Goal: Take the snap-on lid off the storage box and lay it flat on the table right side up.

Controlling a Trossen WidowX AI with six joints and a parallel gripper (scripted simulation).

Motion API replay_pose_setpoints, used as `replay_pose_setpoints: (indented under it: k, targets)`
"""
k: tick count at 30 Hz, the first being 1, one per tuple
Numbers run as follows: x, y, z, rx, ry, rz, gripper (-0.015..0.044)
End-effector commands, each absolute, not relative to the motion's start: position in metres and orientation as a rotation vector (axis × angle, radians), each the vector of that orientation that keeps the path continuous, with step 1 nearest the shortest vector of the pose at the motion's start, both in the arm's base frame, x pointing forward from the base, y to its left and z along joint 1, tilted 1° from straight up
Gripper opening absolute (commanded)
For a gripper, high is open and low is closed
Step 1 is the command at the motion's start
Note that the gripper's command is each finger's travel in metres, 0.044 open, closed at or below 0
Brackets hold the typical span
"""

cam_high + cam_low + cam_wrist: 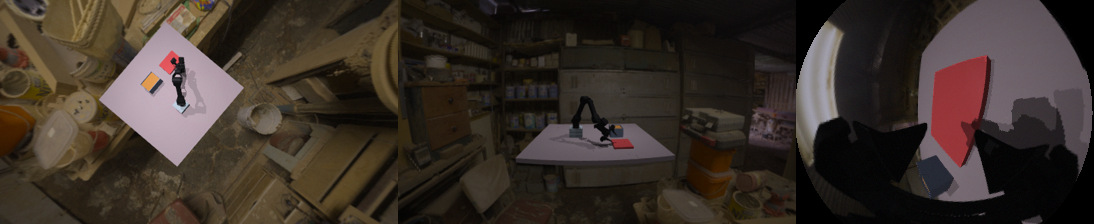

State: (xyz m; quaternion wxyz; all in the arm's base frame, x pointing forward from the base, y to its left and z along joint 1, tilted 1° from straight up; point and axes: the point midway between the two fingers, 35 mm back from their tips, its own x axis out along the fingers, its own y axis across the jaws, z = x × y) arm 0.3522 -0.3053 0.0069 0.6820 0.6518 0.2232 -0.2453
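Lying flat on the tabletop (204, 92), the red lid (169, 62) needs no holding, so we keep our hand (176, 60) wide apart, gripping nothing, beside the box (151, 82).

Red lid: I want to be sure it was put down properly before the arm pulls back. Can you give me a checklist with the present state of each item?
1. Flat red square lid lies flat on the pale lilac table top: ok.
2. Gripper open, nothing between its fingers: ok.
3. Lid off the blue-grey storage box with the orange inside: ok.
4. Lid apart from the box: ok.
5. Lid right side up: cannot tell.
6. Fingers fully free of the lid's edge: cannot tell.
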Motion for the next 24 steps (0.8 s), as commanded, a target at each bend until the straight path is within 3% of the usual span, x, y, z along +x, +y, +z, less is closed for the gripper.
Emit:
replay_pose_setpoints:
  k: [1,24]
  targets:
    - [0.344,-0.305,0.006,1.462,0.501,-0.549,0.0433]
    - [0.298,-0.304,0.004,1.461,0.504,-0.552,0.044]
